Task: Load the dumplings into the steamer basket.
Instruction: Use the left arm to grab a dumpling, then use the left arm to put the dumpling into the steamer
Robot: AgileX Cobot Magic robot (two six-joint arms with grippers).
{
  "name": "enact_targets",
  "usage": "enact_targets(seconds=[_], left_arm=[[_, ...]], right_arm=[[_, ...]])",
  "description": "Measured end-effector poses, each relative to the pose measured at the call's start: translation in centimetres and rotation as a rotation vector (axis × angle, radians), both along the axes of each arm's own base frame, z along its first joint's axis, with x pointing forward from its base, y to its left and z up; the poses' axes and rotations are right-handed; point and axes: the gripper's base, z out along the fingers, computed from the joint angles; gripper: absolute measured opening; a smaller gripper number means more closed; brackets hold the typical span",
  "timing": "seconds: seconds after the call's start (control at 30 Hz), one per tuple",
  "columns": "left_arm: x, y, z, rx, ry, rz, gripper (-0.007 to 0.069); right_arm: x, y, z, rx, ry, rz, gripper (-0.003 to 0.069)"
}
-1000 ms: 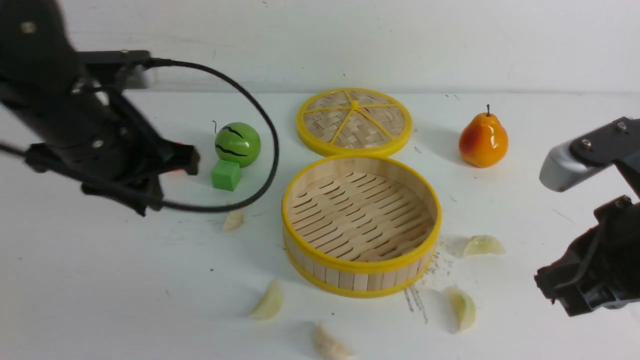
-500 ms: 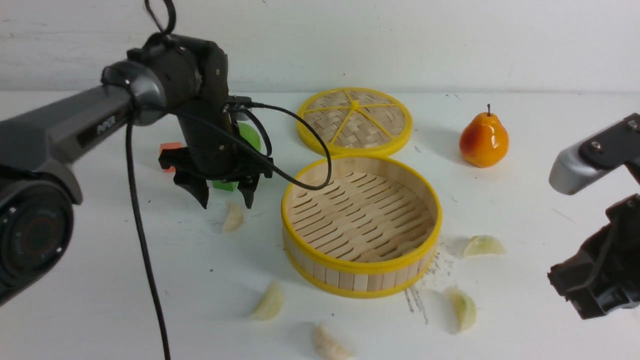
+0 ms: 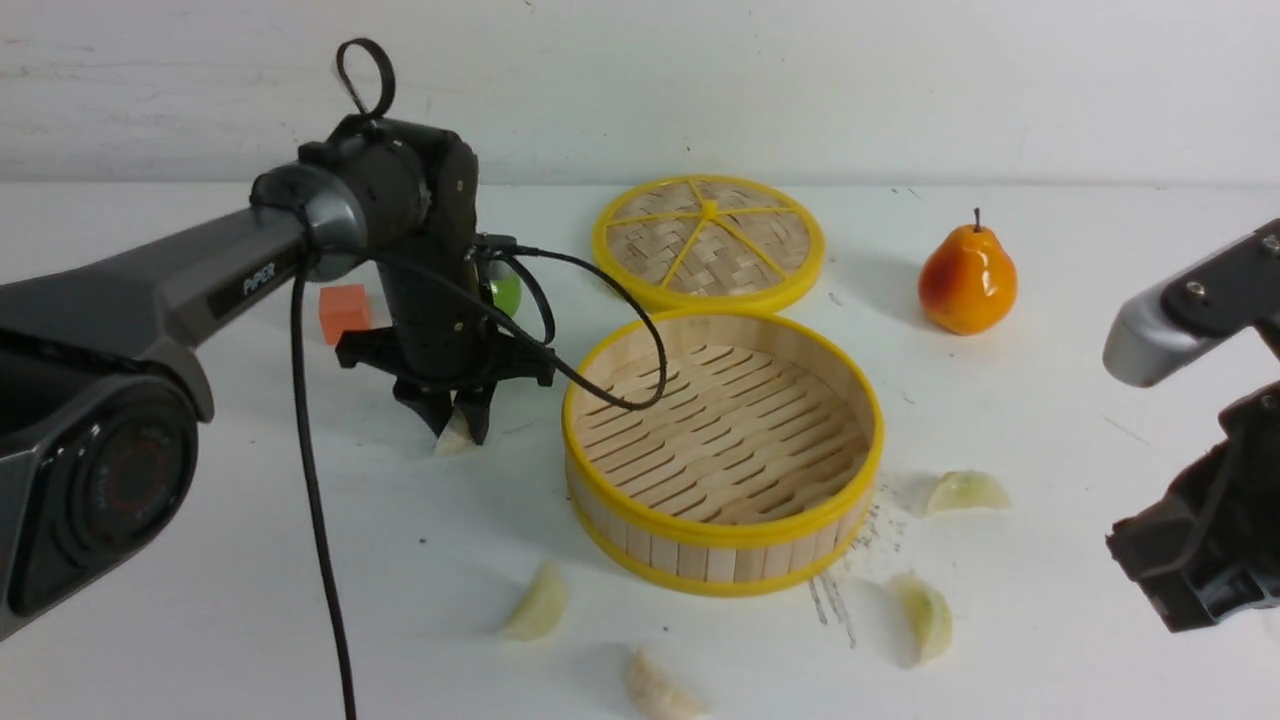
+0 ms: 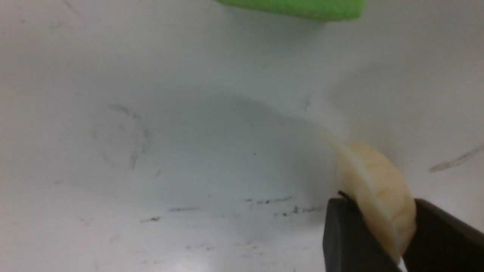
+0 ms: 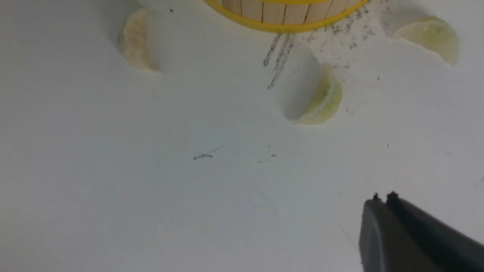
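Observation:
The steamer basket [image 3: 700,555] stands empty at the middle of the table. Just left of it, my left gripper [image 3: 458,430] points down at the table and is shut on a cream dumpling [image 4: 374,181], pinched edgewise between the black fingers [image 4: 340,234]. Several more dumplings lie around the basket: two in front [image 3: 537,603] [image 3: 660,688] and two to its right [image 3: 925,615] [image 3: 965,492]. My right gripper [image 5: 382,198] hovers shut and empty over bare table, near the greenish dumpling [image 5: 325,100].
The woven yellow-rimmed lid [image 3: 710,240] lies flat behind the basket. An orange pear [image 3: 967,270] stands at the back right. Behind the left arm are an orange cube [image 3: 343,310], a partly hidden green ball [image 3: 505,290] and a green cube [image 4: 295,5].
The left arm swung in from the left, came down with wide jaws over the dumpling beside the basket, and closed on it. The right arm barely moved.

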Motion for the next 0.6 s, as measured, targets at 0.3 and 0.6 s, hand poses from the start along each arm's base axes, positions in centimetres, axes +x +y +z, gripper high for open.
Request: enact_targets(seconds=[0.3, 0.6], left_arm=[[-4.5, -7.9, 12.5, -0.129, -0.263, -0.154, 0.0184], [-6.6, -19.2, 5.9, -0.192, -0.317, -0.240, 0.0184]], right_arm=[[-1.4, -0.7, 1.2, 0.029, -0.026, -0.077, 0.0012], [-6.3, -2.9, 4.3, 0.042, -0.171, -0.122, 0.0021]])
